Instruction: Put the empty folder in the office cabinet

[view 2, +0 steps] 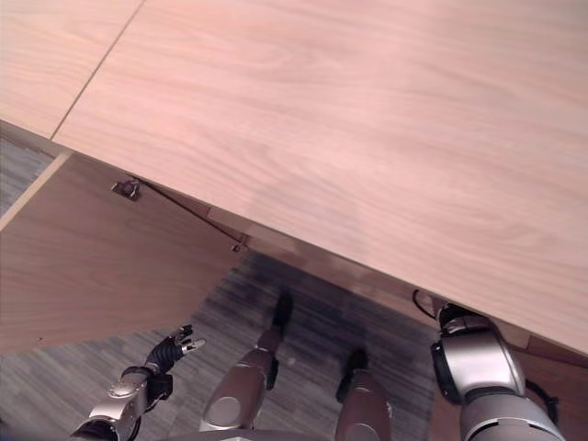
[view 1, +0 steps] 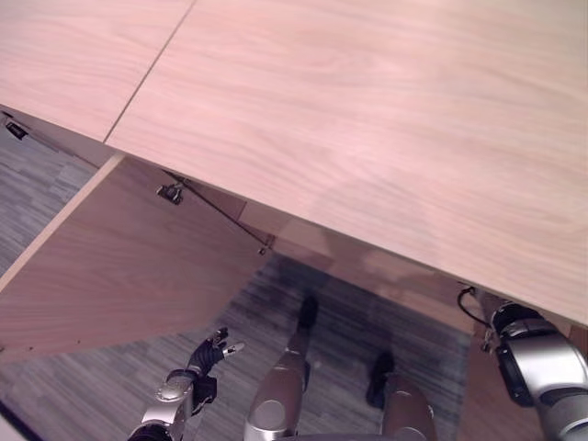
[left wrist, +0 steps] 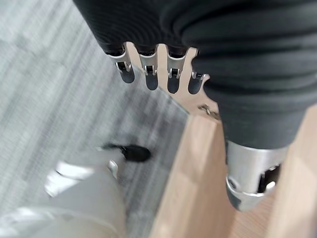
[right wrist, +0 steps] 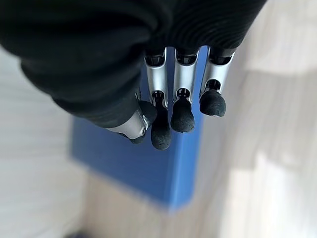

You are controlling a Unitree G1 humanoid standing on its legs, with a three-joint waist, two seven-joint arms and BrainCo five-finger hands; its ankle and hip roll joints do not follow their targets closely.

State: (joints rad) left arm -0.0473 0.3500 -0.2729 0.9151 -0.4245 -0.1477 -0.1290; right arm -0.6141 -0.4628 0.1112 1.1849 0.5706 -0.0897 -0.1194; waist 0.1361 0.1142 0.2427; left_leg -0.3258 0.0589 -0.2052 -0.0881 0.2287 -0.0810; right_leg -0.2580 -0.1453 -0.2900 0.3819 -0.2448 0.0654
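Observation:
A blue folder (right wrist: 114, 153) rests on pale wood inside the cabinet, just past my right hand (right wrist: 182, 99). That hand's fingers hang fairly straight with the thumb close beside them, and nothing sits between them; they appear apart from the folder. My right forearm (view 1: 537, 363) reaches in under the cabinet's wooden top (view 1: 367, 119), which hides the hand from above. My left hand (view 1: 207, 354) hangs low over the grey carpet, open and empty, with straight fingers (left wrist: 151, 69).
The cabinet's left door (view 1: 119, 257) stands swung open toward me, its hinge (view 1: 170, 193) at the upper edge. A seam (view 1: 147, 73) splits the top into two panels. Grey carpet (view 1: 101, 386) lies below.

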